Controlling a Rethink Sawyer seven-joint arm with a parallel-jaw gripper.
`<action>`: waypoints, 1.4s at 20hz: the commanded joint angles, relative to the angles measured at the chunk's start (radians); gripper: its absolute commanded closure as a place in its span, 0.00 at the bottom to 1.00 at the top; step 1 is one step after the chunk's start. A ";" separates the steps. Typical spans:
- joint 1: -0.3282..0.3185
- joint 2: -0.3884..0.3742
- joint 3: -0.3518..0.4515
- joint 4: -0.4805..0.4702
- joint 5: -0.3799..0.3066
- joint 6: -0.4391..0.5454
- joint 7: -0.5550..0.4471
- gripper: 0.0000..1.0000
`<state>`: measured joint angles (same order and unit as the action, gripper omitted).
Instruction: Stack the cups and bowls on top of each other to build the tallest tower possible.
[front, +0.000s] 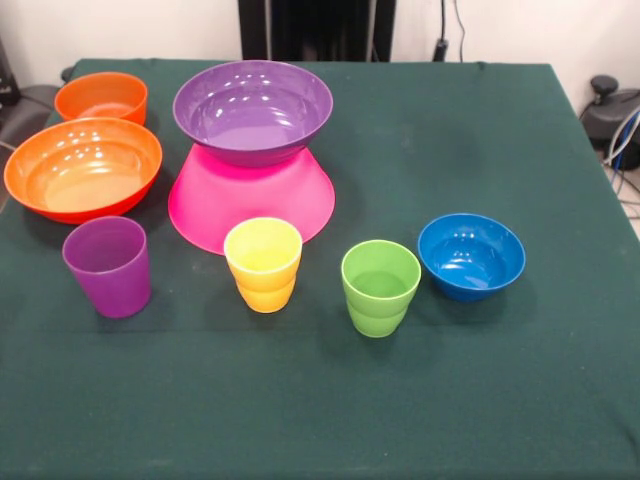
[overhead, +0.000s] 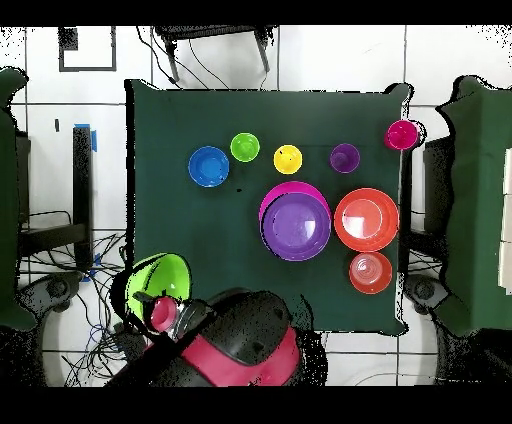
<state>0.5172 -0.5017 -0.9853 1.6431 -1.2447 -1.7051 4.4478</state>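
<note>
A: Tower so far is two pieces: pink bowl upside down as base, purple bowl upright on top, sitting mid-table toward the robot's side.

B: Lime green bowl?

A: Only in the overhead view, down near the robot's base, above the table's corner next to the arm. Looks carried, clamped in the gripper. Front view shows no gripper.

B: Step in hand?

A: My read: the green bowl is the next layer, tower not topped yet. Next move calls for bringing it over the purple bowl, centered on it, and lowering level so it seats rather than tips.

B: Rest of the pieces?

A: Front view: large orange bowl touching or just beside the pink base, small orange bowl behind it. Nearest the camera, a row: purple cup, yellow cup, green cup, small blue bowl. All upright, apart from each other. Pink cup sits at the table's edge in the overhead view, hard to say on or off.

B: Risk?

A: Purple bowl rests on a rounded base; an off-center drop could shift it.
</note>
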 joint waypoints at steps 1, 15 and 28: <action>-0.045 0.064 0.180 -0.046 -0.049 0.175 0.271 1.00; -0.118 0.134 0.213 -0.071 -0.040 0.183 0.114 1.00; -0.186 0.188 0.256 -0.088 -0.016 0.177 0.018 1.00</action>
<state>0.3793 -0.3606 -0.9071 1.6301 -1.2441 -1.6805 4.4478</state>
